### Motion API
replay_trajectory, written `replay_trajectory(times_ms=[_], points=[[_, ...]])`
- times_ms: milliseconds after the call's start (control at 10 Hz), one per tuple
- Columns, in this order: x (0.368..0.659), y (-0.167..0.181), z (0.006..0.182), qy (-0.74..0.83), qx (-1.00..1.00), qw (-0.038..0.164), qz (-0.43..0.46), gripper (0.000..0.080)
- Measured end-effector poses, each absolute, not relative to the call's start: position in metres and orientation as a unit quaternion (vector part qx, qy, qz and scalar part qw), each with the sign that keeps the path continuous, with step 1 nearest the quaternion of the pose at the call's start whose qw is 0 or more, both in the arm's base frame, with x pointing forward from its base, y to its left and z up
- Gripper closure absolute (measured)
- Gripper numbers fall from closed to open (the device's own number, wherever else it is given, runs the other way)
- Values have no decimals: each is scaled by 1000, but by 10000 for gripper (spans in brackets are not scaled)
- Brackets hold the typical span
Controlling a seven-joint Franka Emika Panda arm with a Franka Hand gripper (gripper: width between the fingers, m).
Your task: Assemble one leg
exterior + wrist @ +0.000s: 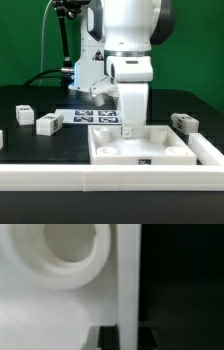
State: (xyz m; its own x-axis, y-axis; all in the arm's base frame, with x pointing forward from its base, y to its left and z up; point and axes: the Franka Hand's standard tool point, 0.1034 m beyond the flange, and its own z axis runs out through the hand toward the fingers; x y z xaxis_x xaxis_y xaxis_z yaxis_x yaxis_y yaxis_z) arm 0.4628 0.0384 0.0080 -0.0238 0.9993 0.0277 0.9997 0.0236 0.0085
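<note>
The wide white panel (140, 150) lies sockets-up at the front of the table. My gripper (125, 128) points straight down at the panel's back rim. In the wrist view the gripper (128, 332) straddles the panel's upright rim (128, 280). One dark finger (107, 339) is on the inner side and the other on the outer side, and both look pressed against the rim. A round corner socket (60, 252) shows beside it. Small white tagged legs lie loose: three at the exterior view's left (22, 112) (48, 122) and one at its right (183, 122).
The marker board (92, 117) lies behind the panel under the arm. A white fence (100, 180) runs along the front and up the exterior view's right side (208, 150). Cables hang behind at the left.
</note>
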Motion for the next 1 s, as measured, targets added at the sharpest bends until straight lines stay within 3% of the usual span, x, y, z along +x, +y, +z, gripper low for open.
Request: replay_trajectory(times_ms=[1000], points=[[486,60,8,-703,-711,6,-24,730]])
